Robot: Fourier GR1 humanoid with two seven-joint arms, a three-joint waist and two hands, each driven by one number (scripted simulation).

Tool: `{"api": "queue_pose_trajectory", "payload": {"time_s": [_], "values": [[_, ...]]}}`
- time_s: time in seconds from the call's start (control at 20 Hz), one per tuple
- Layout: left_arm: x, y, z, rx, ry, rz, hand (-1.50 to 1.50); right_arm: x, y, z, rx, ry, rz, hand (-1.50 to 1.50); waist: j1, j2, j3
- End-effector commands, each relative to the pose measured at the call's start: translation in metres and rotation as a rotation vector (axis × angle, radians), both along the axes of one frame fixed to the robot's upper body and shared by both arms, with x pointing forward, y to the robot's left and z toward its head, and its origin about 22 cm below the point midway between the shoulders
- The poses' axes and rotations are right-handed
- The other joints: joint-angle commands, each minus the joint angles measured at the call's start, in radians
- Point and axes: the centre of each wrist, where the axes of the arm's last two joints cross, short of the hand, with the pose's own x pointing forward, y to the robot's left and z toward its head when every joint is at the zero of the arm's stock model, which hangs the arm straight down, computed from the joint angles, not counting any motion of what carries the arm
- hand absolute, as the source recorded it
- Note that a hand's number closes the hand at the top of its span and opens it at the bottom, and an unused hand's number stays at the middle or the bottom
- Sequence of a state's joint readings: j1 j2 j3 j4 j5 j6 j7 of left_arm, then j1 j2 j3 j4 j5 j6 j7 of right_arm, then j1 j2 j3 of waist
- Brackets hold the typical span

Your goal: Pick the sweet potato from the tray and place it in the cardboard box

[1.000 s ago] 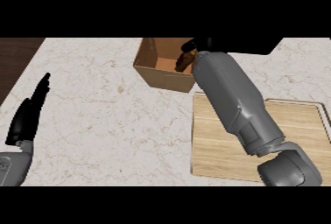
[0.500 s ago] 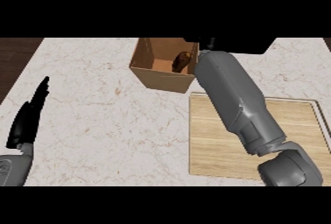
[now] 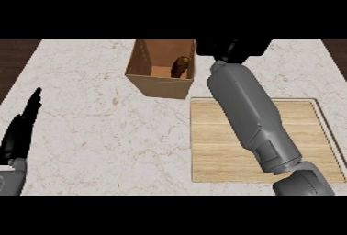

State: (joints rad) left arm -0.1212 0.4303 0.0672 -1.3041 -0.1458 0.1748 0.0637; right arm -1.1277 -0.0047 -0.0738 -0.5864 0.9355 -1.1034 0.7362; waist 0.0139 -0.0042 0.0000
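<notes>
Two hands show in the head view, which looks steeply down on a pale marbled counter [image 3: 102, 128]. A cardboard box [image 3: 161, 85], open at the top, stands at the far middle of the counter. The sweet potato [image 3: 180, 67] is inside that box: a dark brown, elongated shape standing roughly upright against the inner face of the right wall, its lower end on the box floor. A light wooden tray [image 3: 217, 156] with a low raised rim lies on the counter's right side, its far left corner just beside the box's near right corner.

The right forearm [image 3: 247, 114] comes in from the lower right edge and runs diagonally across the tray toward the far side, hiding a broad strip of the wood. At its end the black right hand [image 3: 234, 48] sits just right of the box's far right corner, apart from the sweet potato, with the box's right wall between them. The hand is a dark mass against the counter's far edge, and whether it is open or closed cannot be told.

The left hand [image 3: 24, 128] rests at the near left edge of the view, well apart from box and tray. Its fingers [image 3: 32, 103] are straight and together, pointing toward the far side, and they hold nothing. A dark brown surface [image 3: 13, 59] shows beyond the counter's far left edge.
</notes>
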Motion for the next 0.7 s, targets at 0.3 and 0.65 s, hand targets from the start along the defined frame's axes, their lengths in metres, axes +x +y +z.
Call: {"api": "queue_pose_trajectory", "payload": {"time_s": [0.3,0.65], "values": [[-0.035,0.028,-0.013,0.001,0.041,0.085,0.00,-0.058,-0.029,-0.049,0.044,0.002,-0.038,-1.50,-0.072,-0.028,-0.001],[-0.030,0.034,-0.009,-0.007,0.022,0.094,0.00,-0.130,-0.038,-0.056,0.039,0.086,0.045,-1.50,-0.088,-0.022,-0.003]]}}
